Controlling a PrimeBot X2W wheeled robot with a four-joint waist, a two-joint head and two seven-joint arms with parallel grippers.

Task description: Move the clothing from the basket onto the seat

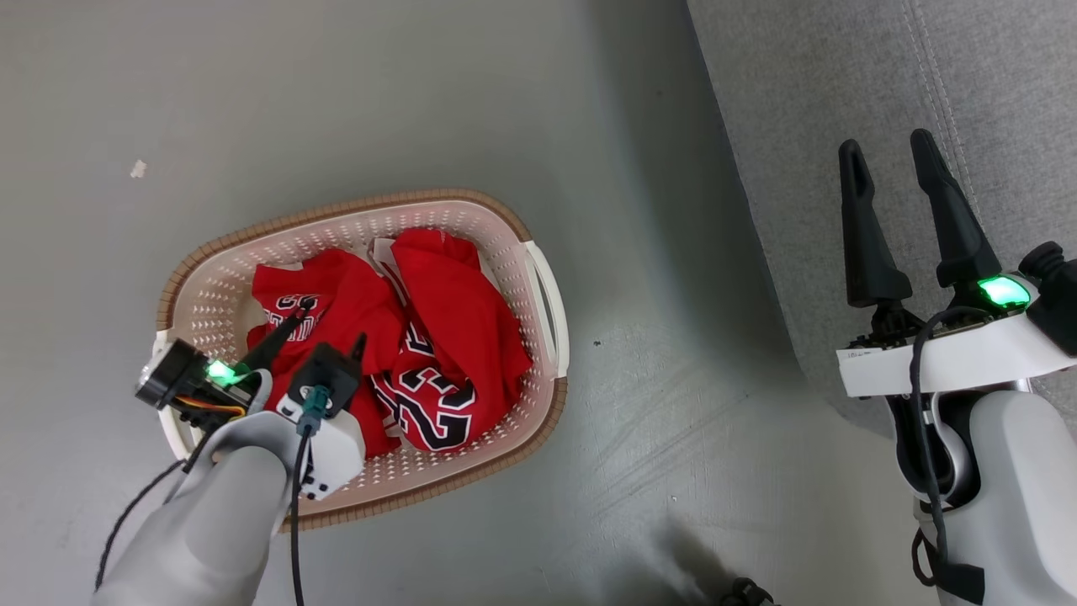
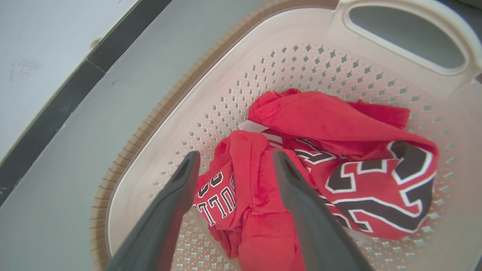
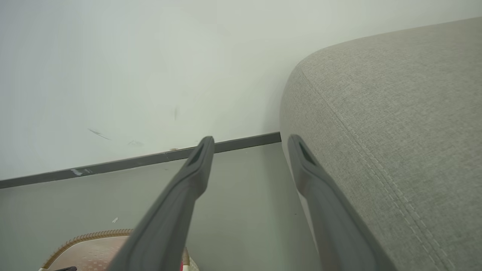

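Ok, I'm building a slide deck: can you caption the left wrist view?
Open left end effector aimed at red clothing lying in the cream basket.

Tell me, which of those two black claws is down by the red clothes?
The left gripper, hanging open over the clothing in the basket. The right gripper, also open, is off to the side by the grey seat.
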